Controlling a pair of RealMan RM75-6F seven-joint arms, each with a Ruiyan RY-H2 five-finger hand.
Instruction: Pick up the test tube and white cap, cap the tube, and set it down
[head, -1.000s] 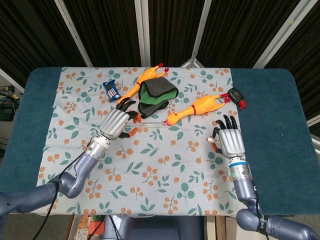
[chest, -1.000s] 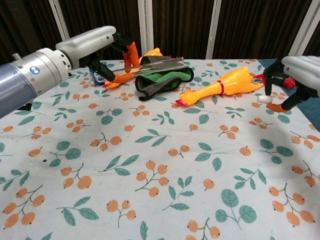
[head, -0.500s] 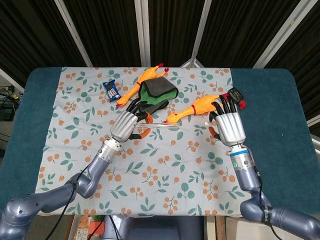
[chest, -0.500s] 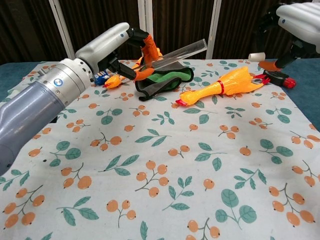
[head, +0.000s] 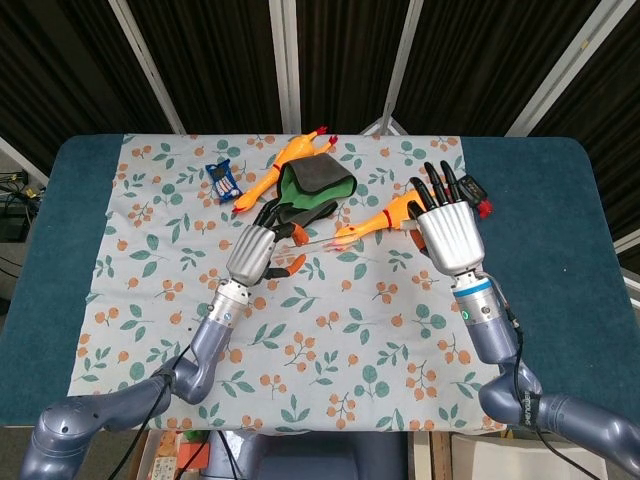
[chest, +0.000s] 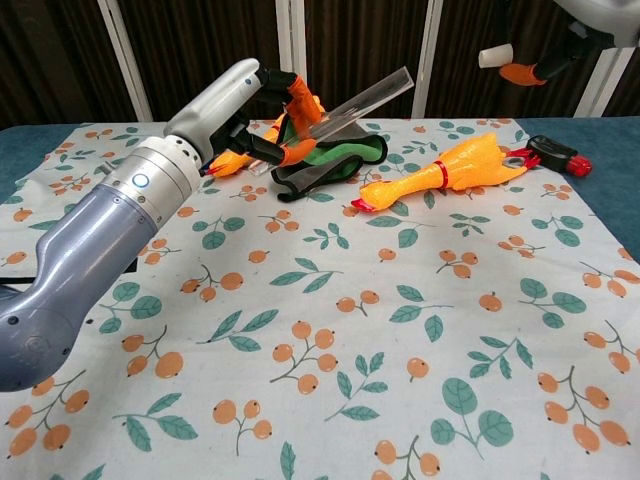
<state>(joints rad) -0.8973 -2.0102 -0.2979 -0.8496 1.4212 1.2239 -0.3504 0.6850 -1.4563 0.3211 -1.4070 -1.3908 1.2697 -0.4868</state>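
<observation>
My left hand (chest: 238, 102) holds the clear test tube (chest: 362, 99) near its lower end, above the table. The tube slants up to the right, open end toward the right hand. In the head view the left hand (head: 256, 252) is left of centre, and the tube (head: 330, 243) shows only faintly over the cloth. My right hand (head: 447, 228) is raised at the right, back toward the camera. In the chest view it (chest: 560, 55) sits at the top right corner, pinching the small white cap (chest: 493, 56) in its fingertips. Cap and tube mouth are apart.
An orange rubber chicken (head: 392, 214) lies under the gap between the hands, a second chicken (head: 287, 158) further back. A green and black cloth (head: 314, 193) lies below the tube. A blue packet (head: 224, 180) and a black and red tool (head: 472, 192) lie on the floral tablecloth (head: 330, 340).
Both hands have moved above the table. The right hand rose with the cap and moved inward. The left hand shifted the tube sideways and tilted its open end up to the right.
</observation>
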